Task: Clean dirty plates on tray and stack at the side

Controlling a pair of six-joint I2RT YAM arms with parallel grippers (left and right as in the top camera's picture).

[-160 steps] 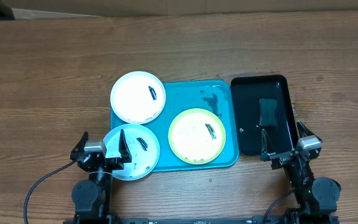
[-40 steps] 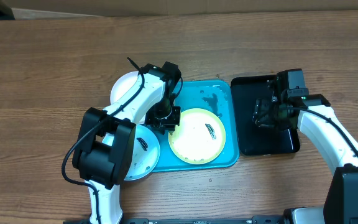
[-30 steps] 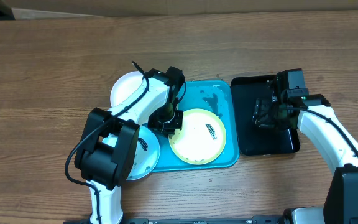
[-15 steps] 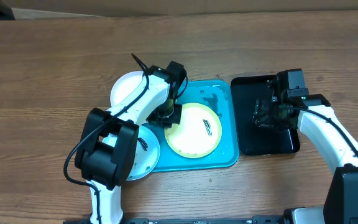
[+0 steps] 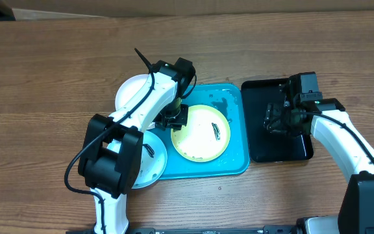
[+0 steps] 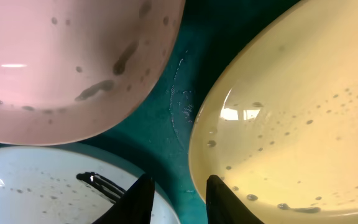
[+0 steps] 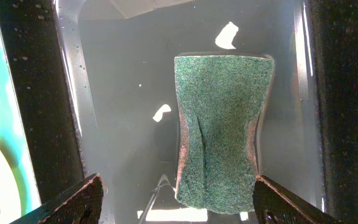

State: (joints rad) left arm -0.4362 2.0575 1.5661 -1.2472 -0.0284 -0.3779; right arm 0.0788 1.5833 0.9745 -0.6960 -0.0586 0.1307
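The yellow-green-rimmed plate (image 5: 202, 132) lies on the turquoise tray (image 5: 239, 153), carrying a dark smear. My left gripper (image 5: 174, 119) hovers at its left rim. In the left wrist view the left gripper (image 6: 178, 180) is open by a narrow gap, with bare tray (image 6: 180, 81) between the fingers. The yellow plate's rim (image 6: 291, 124) runs beside the right finger. The smeared white plate (image 6: 73, 56) and the pale-blue-rimmed plate (image 6: 36, 186) lie close by. My right gripper (image 7: 178, 178) stands wide open above a green sponge (image 7: 221, 124).
The glossy black tray (image 5: 297, 97) sits right of the turquoise one and holds the sponge in shallow water. The white plate (image 5: 127, 94) and the pale-blue plate (image 5: 147, 159) overhang the turquoise tray's left side, with my left arm crossing over them. Bare wooden table surrounds everything.
The yellow-green plate has shifted up and left on the tray along with my left gripper. The left jaws, wide open a moment ago, have partly closed. The right arm has moved lower.
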